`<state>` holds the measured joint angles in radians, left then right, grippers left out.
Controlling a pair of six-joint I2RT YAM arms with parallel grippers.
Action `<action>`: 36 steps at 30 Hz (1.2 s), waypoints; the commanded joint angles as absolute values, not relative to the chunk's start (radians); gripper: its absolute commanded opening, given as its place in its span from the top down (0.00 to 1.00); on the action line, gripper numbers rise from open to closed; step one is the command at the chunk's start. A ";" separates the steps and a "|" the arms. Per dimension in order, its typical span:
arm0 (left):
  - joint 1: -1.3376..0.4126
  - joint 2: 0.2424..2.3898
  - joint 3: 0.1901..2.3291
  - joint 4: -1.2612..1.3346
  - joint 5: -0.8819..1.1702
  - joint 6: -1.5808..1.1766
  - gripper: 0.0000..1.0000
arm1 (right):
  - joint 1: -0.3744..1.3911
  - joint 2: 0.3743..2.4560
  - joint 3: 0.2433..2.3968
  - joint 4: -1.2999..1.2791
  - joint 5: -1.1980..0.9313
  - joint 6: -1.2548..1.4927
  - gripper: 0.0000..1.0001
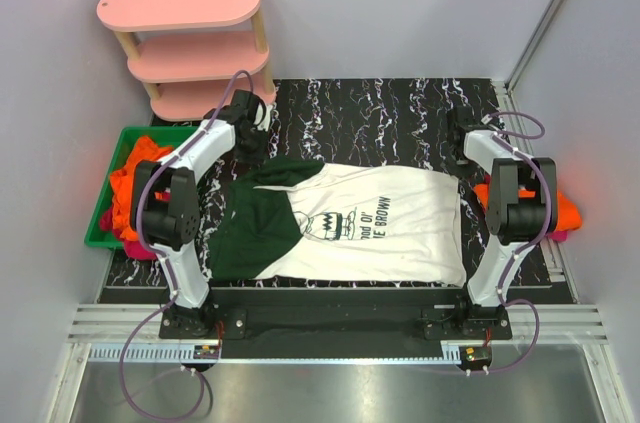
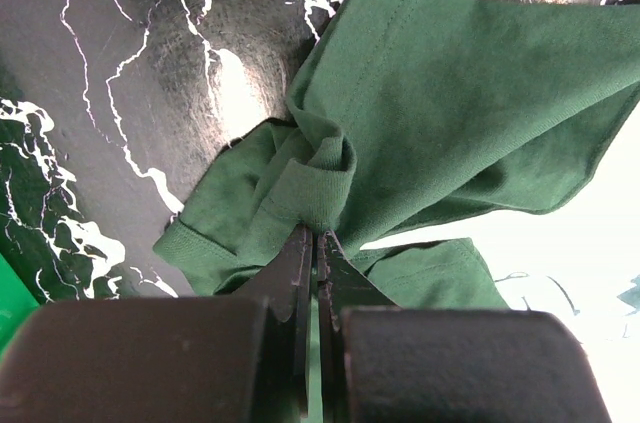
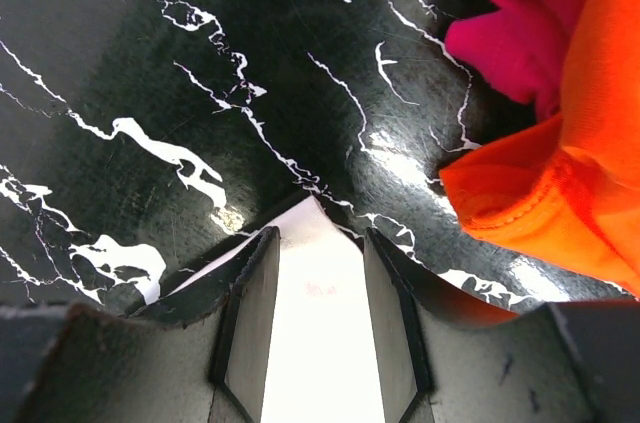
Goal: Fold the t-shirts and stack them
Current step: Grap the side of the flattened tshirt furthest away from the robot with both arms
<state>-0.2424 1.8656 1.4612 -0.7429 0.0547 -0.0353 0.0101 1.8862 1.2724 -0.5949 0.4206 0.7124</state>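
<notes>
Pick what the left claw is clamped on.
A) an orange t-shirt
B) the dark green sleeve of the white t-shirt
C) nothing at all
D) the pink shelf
B: the left wrist view shows the left claw shut on a bunched fold of the dark green sleeve of the white t-shirt.

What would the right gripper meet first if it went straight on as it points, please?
The right gripper would probably first meet the white t-shirt corner between its fingers, then the marbled tabletop beyond; depth is unclear. The orange t-shirt lies off that line.
</notes>
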 commanded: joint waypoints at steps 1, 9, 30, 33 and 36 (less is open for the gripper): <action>-0.245 1.871 1.502 -0.733 0.078 -0.044 1.00 | 0.006 1.894 1.325 -0.589 0.420 0.726 0.53; -0.245 1.873 1.500 -0.733 0.072 -0.045 1.00 | 0.006 1.925 1.327 -0.603 0.387 0.730 0.54; -0.245 1.848 1.485 -0.736 0.072 -0.049 1.00 | -0.052 1.971 1.293 -0.661 0.268 0.769 0.64; -0.245 1.844 1.483 -0.736 0.074 -0.052 1.00 | -0.052 1.965 1.290 -0.660 0.268 0.767 0.79; -0.245 1.839 1.480 -0.735 0.074 -0.057 1.00 | -0.052 1.942 1.286 -0.649 0.276 0.761 1.00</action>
<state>-0.2432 1.8744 1.4639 -0.7444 0.0570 -0.0456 -0.0448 1.9331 1.2922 -0.6174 0.2680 0.7628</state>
